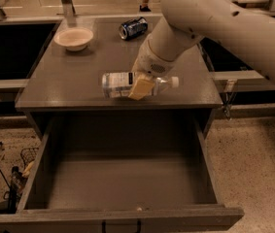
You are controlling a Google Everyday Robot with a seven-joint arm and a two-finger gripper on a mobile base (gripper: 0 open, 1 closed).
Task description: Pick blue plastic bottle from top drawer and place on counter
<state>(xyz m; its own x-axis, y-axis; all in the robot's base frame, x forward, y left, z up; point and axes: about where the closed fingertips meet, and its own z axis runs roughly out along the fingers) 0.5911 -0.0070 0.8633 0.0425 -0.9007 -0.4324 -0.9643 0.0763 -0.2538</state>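
My gripper [141, 86] is shut on the blue plastic bottle [120, 85], a clear bottle with a white cap and a pale label. The bottle lies sideways in the fingers, cap to the right, over the front part of the counter [78, 76]. I cannot tell whether it touches the surface. The top drawer [122, 178] stands pulled open below the counter and holds nothing I can see. Its dark handle shows at the bottom edge.
A dark blue soda can [132, 27] lies on its side at the back of the counter. A pale bowl [74, 37] sits at the back left. Cables and a small basket lie on the floor at the left.
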